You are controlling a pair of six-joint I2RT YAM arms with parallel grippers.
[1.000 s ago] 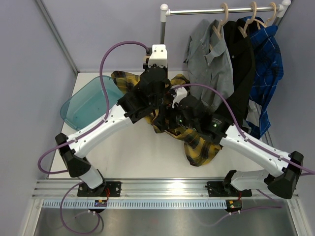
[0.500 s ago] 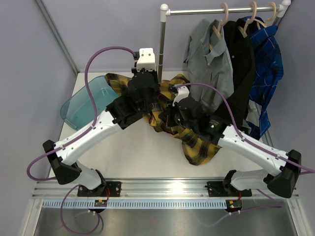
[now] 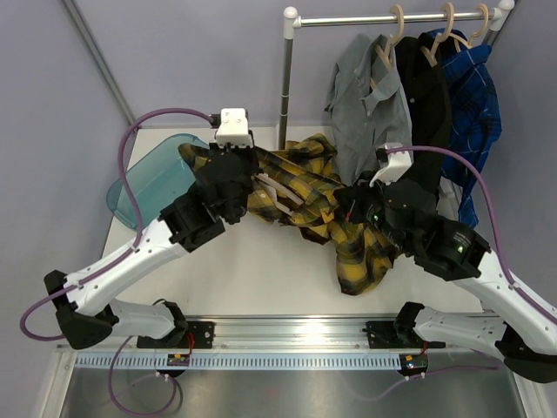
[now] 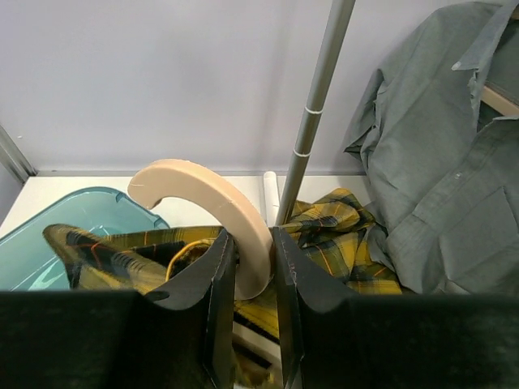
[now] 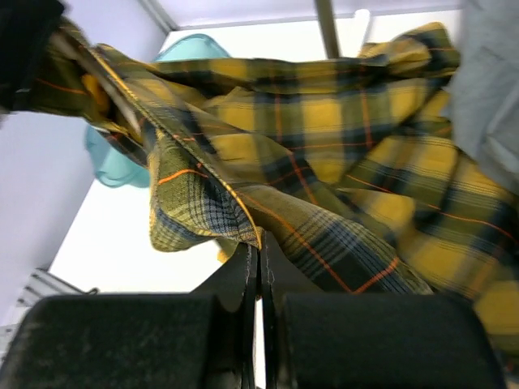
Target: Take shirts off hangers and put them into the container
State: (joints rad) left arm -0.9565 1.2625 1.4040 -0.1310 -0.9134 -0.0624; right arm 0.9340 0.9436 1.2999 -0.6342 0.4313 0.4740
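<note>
My left gripper (image 4: 253,275) is shut on the curved hook of a pale beige hanger (image 4: 219,211), and the yellow-and-black plaid shirt (image 3: 305,187) is still draped on that hanger. In the top view the left gripper (image 3: 237,161) sits just right of the teal container (image 3: 148,183). My right gripper (image 5: 259,243) is shut on an edge of the plaid shirt (image 5: 324,138), which is stretched between the two grippers; from above, the right gripper (image 3: 346,207) is at the cloth's right side. Part of the hanger's bar (image 3: 280,196) shows through the shirt.
The grey shirt (image 3: 370,96), black shirt (image 3: 426,104) and blue plaid shirt (image 3: 474,104) hang on hangers from the rail (image 3: 383,17) at the back right. The rail's upright pole (image 3: 285,87) stands just behind the plaid shirt. The walls close in on the left and at the back.
The right gripper has shut on the plaid shirt and drawn back to the right. The left gripper carried the hanger left toward the container, stretching the shirt out.
</note>
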